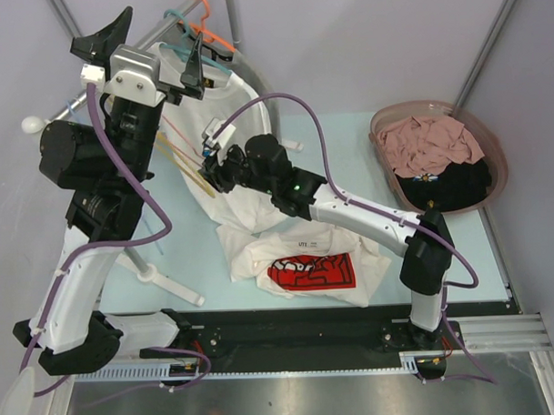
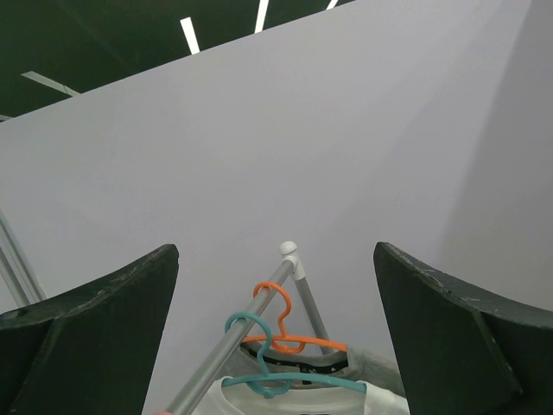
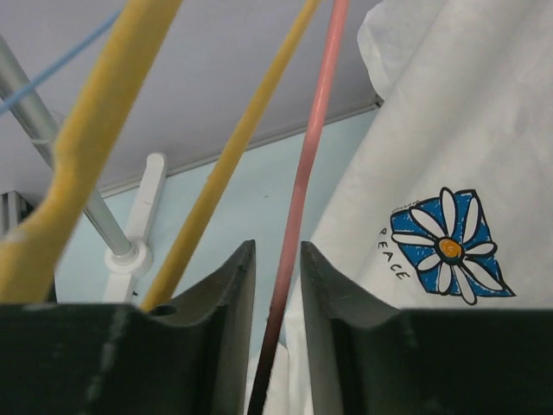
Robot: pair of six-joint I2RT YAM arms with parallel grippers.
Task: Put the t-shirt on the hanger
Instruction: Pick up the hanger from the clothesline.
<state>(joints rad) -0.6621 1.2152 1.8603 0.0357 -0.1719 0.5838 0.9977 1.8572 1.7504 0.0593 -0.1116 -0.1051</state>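
Note:
The t-shirt (image 1: 311, 270), white with a red chest print, lies crumpled on the table in front of the right arm's base. The pale-pink hanger (image 3: 302, 173) hangs among the rack's hangers; its thin bar runs between my right gripper's jaws. My right gripper (image 3: 278, 246) is narrowly open, with a slim gap on each side of the bar. In the top view it (image 1: 210, 153) reaches to the hangers at the rack, where the pink hanger (image 1: 182, 145) is faint. My left gripper (image 1: 149, 50) is wide open and empty, raised high by the rail (image 2: 276, 249).
A rack rail (image 2: 233, 341) carries a teal hanger (image 2: 294, 380) and an orange hanger (image 2: 285, 320) with shirts. A yellow hanger and a white daisy-print shirt (image 3: 449, 242) hang beside the pink one. A basket (image 1: 383, 122) of clothes stands at the back right. The rack's white foot (image 1: 170, 282) lies on the left.

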